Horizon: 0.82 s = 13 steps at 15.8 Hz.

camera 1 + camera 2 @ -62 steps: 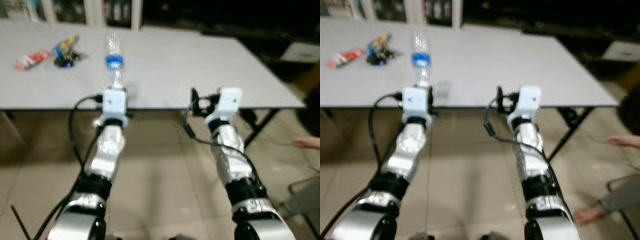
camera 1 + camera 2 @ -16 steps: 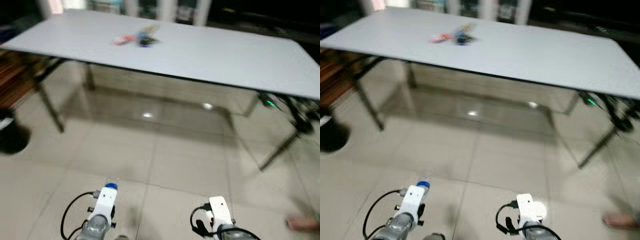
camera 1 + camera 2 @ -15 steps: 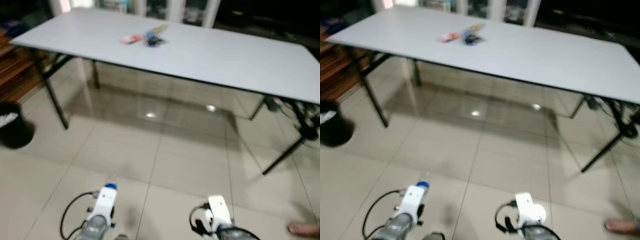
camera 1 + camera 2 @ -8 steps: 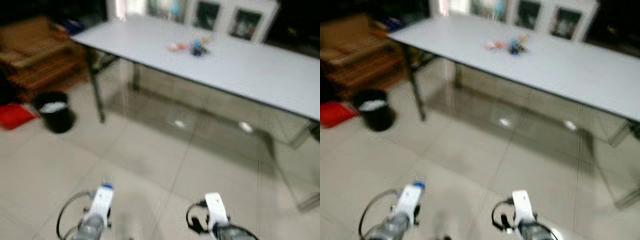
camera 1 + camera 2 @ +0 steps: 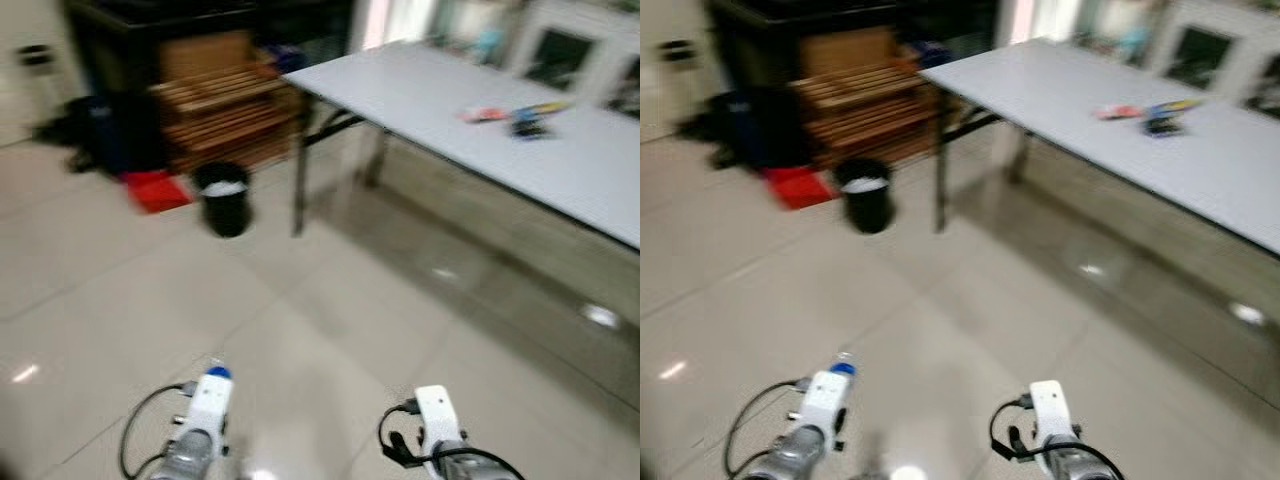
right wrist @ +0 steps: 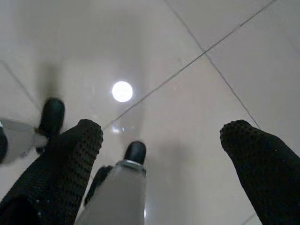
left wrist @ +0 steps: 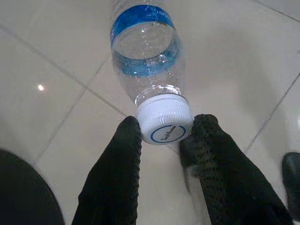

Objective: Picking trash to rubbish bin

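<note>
Black mesh fingers (image 7: 119, 173) of the left gripper (image 7: 164, 133) are clamped on the white cap of a clear plastic bottle (image 7: 145, 56). Its blue-banded body runs straight out beyond the fingertips, long axis in line with the fingers, over the floor (image 5: 300, 330) of pale glossy tiles. The right gripper (image 6: 161, 140) hangs with fingers wide apart above the same floor. Far ahead a black bin (image 5: 224, 198) stands on the floor just beside the leg of the white worktop (image 5: 470, 125), with wooden crates (image 5: 225, 110) behind the bin and small colourful litter (image 5: 515, 112) on the worktop.
</note>
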### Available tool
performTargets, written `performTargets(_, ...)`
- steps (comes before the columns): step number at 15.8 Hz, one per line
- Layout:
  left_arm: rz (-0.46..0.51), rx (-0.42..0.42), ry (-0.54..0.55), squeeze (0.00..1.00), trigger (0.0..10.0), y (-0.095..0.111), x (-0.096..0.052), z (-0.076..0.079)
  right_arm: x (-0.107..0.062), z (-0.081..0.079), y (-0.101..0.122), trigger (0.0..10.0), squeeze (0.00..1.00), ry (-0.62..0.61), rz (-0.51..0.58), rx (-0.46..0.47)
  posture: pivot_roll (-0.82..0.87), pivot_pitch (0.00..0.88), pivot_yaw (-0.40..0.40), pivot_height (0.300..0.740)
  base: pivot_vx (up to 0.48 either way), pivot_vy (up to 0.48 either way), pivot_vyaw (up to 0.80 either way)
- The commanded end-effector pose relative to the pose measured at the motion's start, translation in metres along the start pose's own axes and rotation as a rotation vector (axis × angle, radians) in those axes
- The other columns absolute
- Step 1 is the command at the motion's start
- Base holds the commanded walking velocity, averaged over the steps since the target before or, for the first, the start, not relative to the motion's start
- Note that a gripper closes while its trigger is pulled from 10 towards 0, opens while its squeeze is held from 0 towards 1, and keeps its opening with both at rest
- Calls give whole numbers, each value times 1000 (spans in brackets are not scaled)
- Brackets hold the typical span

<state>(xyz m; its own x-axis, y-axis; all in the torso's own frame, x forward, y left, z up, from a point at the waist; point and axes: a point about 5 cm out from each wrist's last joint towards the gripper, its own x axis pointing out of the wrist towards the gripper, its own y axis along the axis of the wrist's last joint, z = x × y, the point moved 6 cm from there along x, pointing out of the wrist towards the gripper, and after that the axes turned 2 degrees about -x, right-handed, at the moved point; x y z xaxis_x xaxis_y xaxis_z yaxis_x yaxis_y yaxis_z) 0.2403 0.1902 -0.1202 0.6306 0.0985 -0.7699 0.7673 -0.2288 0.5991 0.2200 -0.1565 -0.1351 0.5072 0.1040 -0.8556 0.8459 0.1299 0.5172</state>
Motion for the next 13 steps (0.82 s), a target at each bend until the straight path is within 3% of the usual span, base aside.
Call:
performTargets(1, 9, 9, 9, 0, 10000, 3, 1, -2, 0, 3, 4, 10000, 0, -9, 13, 25, -63, 44, -116, 740, 0, 0, 0)
performTargets(4, -18, 30, 23, 0, 10000, -2, 0, -7, 0, 2, 6, 10000, 0, -1, 26, 48, -62, 46, -117, 740, 0, 0, 0)
performTargets(13, -48, 45, 20, 0, 10000, -10, -1, -5, 0, 2, 5, 10000, 0, -5, 26, 44, -61, 50, -115, 740, 434, 0, 0)
